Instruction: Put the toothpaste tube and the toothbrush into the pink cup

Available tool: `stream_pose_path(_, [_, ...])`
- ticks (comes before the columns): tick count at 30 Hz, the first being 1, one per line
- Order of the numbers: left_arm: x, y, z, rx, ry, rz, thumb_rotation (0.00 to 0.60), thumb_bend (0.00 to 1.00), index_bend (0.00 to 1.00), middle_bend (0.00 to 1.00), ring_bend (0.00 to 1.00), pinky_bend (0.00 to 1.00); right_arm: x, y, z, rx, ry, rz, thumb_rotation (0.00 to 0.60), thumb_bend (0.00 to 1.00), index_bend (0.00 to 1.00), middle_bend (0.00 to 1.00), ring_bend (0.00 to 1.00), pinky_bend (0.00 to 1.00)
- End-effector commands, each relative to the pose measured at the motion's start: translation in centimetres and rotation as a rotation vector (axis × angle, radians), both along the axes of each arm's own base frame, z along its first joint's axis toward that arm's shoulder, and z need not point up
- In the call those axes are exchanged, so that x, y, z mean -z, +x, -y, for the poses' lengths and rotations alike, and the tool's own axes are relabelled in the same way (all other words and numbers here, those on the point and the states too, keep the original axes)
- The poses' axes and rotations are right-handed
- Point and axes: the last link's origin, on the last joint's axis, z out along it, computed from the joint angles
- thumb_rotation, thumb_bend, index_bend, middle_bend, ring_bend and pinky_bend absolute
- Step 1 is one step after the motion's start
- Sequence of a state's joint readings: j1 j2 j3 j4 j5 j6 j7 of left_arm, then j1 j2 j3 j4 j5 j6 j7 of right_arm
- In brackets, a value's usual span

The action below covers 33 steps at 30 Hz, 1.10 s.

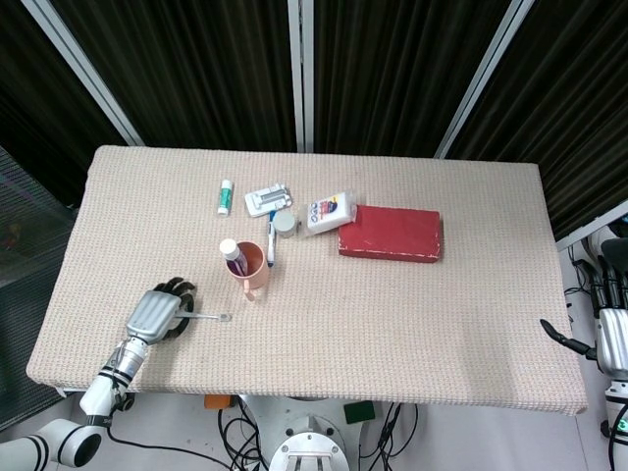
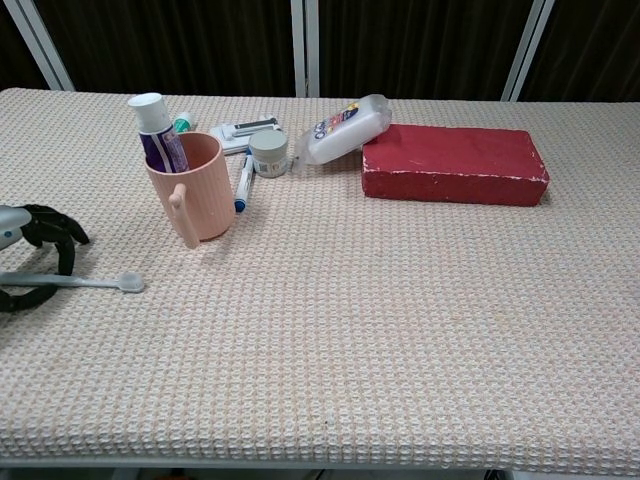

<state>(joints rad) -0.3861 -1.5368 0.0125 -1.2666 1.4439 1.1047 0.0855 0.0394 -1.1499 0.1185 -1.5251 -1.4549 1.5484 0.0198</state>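
The pink cup stands on the desk, and the toothpaste tube is already inside it, standing up with its white cap on top. The toothbrush is not in the cup. It lies flat on the desk, near the cup, with its brush end pointing toward the middle. The left hand is at the handle end, and its dark fingers are curled around the handle, holding it. The right hand is off the right edge of the desk, with nothing in it and its fingers apart. Behind the cup lie a red box, a white bottle and a small jar.
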Motion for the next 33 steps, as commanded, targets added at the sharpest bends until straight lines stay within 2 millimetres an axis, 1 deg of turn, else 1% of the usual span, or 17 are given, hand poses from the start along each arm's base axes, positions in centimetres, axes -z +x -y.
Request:
stream_pose_path(1, [-0.2, 0.1, -0.1, -0.002, 0.012, 0.018, 0.6, 0.35, 0.51, 0.24, 0.12, 0.28, 0.0, 0.0, 0.0, -0.001, -0.001, 0.0, 0.398, 0.32, 0.0, 0.0, 0.0, 0.0])
stream_pose_path(6, [-1.1, 0.6, -0.1, 0.005, 0.049, 0.073, 0.6, 0.36, 0.55, 0.27, 0.13, 0.29, 0.0, 0.0, 0.0, -0.006, -0.006, 0.005, 0.399, 0.32, 0.0, 0.0, 0.0, 0.0])
stream_pose_path(9, [-2.0, 0.9, 0.1, -0.004, 0.071, 0.156, 0.6, 0.36, 0.57, 0.29, 0.15, 0.3, -0.1, 0.0, 0.0, -0.009, -0.009, 0.008, 0.398, 0.32, 0.0, 0.0, 0.0, 0.0])
stream_pose_path(12, [-3.4, 0.8, 0.0, -0.025, 0.11, 0.239, 0.6, 0.36, 0.57, 0.31, 0.15, 0.3, -0.2, 0.0, -0.1, -0.011, -0.013, 0.012, 0.398, 0.32, 0.0, 0.0, 0.0, 0.0])
stream_pose_path(15, [-5.5, 0.3, -0.5, -0.067, 0.18, 0.359, 0.6, 0.36, 0.58, 0.32, 0.17, 0.31, -0.2, 0.0, -0.1, -0.014, -0.014, 0.02, 0.398, 0.32, 0.0, 0.0, 0.0, 0.0])
stream_pose_path(18, [-7.9, -0.1, -1.2, -0.12, 0.251, 0.511, 0.6, 0.36, 0.58, 0.33, 0.17, 0.32, -0.4, 0.0, -0.2, -0.019, -0.019, 0.029, 0.399, 0.32, 0.0, 0.0, 0.0, 0.0])
stream_pose_path(21, [-10.4, 0.3, -2.0, -0.149, 0.294, 0.683, 0.6, 0.36, 0.59, 0.33, 0.17, 0.33, -0.5, -0.1, -0.2, -0.024, -0.022, 0.033, 0.399, 0.32, 0.0, 0.0, 0.0, 0.0])
stream_pose_path(22, [-11.3, 0.8, -2.3, -0.147, 0.305, 0.754, 0.6, 0.36, 0.59, 0.33, 0.17, 0.33, -0.6, 0.0, -0.2, -0.026, -0.024, 0.035, 0.398, 0.32, 0.0, 0.0, 0.0, 0.0])
stream_pose_path(24, [-12.4, 1.7, -2.9, -0.135, 0.314, 0.84, 0.6, 0.36, 0.59, 0.33, 0.17, 0.34, -0.7, 0.0, -0.2, -0.028, -0.027, 0.036, 0.398, 0.32, 0.0, 0.0, 0.0, 0.0])
stream_pose_path(26, [-13.4, 3.0, -3.7, -0.127, 0.309, 0.942, 0.6, 0.36, 0.6, 0.33, 0.17, 0.33, -0.7, 0.1, -0.2, -0.033, -0.028, 0.038, 0.399, 0.32, 0.0, 0.0, 0.0, 0.0])
stream_pose_path(27, [-13.7, 4.0, -4.2, -0.131, 0.293, 1.014, 0.6, 0.36, 0.6, 0.33, 0.17, 0.32, -0.7, 0.2, -0.2, -0.035, -0.028, 0.04, 0.399, 0.32, 0.0, 0.0, 0.0, 0.0])
stream_pose_path(30, [-13.9, 6.6, -5.1, -0.165, 0.214, 1.186, 0.6, 0.36, 0.61, 0.33, 0.17, 0.31, -0.6, 0.2, 0.0, -0.03, -0.022, 0.044, 0.399, 0.32, 0.0, 0.0, 0.0, 0.0])
stream_pose_path(32, [-13.7, 8.4, -5.8, -0.188, 0.142, 1.274, 0.6, 0.36, 0.61, 0.33, 0.17, 0.31, -0.5, 0.3, 0.3, -0.03, -0.016, 0.038, 0.398, 0.32, 0.0, 0.0, 0.0, 0.0])
stream_pose_path(33, [-13.6, 9.1, -6.1, -0.19, 0.12, 1.291, 0.6, 0.36, 0.61, 0.33, 0.17, 0.31, -0.5, 0.4, 0.3, -0.031, -0.014, 0.037, 0.397, 0.32, 0.0, 0.0, 0.0, 0.0])
